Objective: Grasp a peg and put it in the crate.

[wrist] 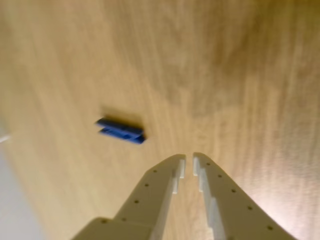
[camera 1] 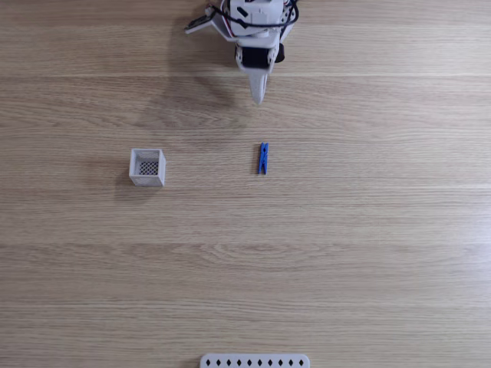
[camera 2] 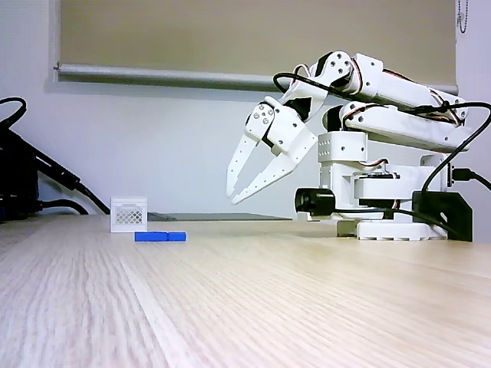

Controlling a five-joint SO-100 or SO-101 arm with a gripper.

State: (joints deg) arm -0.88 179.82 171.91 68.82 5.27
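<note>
In a fixed view from above, the blue peg (camera 1: 263, 159) is seen lying flat on the wooden counter (camera 1: 368, 253), near the middle, and the white crate (camera 1: 147, 167) stands well apart from it on the left, with nothing visible on its dark grid bottom. The gripper (camera 1: 258, 96) is placed at the far side of the counter, above the peg in this picture and not touching it. So the task is judged to be at its start: the peg is not yet grasped, and the reach, the grasp, the carry to the crate and the release are all left to do.

In the wrist view, the gripper (wrist: 189, 159) is shown almost closed, with only a narrow slit between the tips, and nothing is held. The peg (wrist: 120, 130) is seen there to the upper left, a little blurred.

In a fixed view from the side, the height is given: the gripper (camera 2: 232, 197) hangs clearly over the counter, while the peg (camera 2: 159, 237) rests on the surface, in front of the crate (camera 2: 128, 214).

A long white strip (camera 1: 255, 360) with diamond holes lies at the near edge.
</note>
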